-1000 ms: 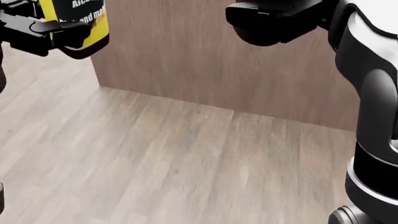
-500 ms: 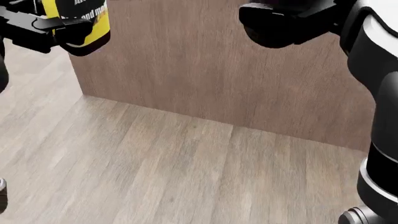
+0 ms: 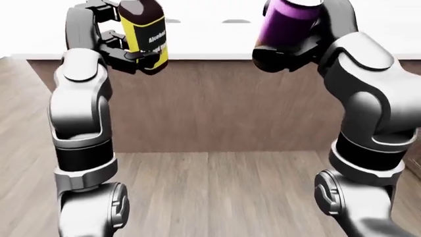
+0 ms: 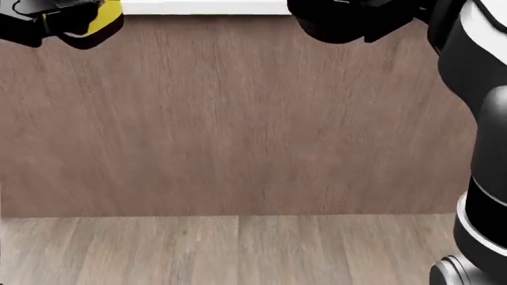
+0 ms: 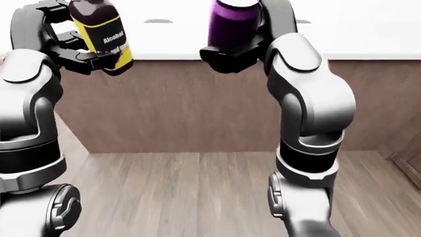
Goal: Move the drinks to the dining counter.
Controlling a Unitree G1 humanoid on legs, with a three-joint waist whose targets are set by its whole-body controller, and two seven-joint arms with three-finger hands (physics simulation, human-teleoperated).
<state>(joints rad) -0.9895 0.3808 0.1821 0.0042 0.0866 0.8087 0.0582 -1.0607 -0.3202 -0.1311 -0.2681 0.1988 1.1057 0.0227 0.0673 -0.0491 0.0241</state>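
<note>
Camera just swung square onto the white-topped desk (image 3: 217, 37), so we're basically there: left hand (image 3: 125, 47) gripping the yellow-labelled bottle (image 3: 146, 27), right hand (image 3: 289, 49) holding the purple can (image 3: 286, 22).

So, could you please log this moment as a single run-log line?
left robot hand: shut on yellow-labelled bottle | right robot hand: shut on purple can | both raised beside white counter top | nothing placed yet

I see two drinks, both held high and near upright against the white bench (image 3: 210, 39) top edge. Yellow-labelled bottle (image 3: 146, 30), dark cap, "Alcohol" lettering, at upper left of the left-eye view. Purple can (image 3: 288, 20) at upper right, leaning slightly.
</note>
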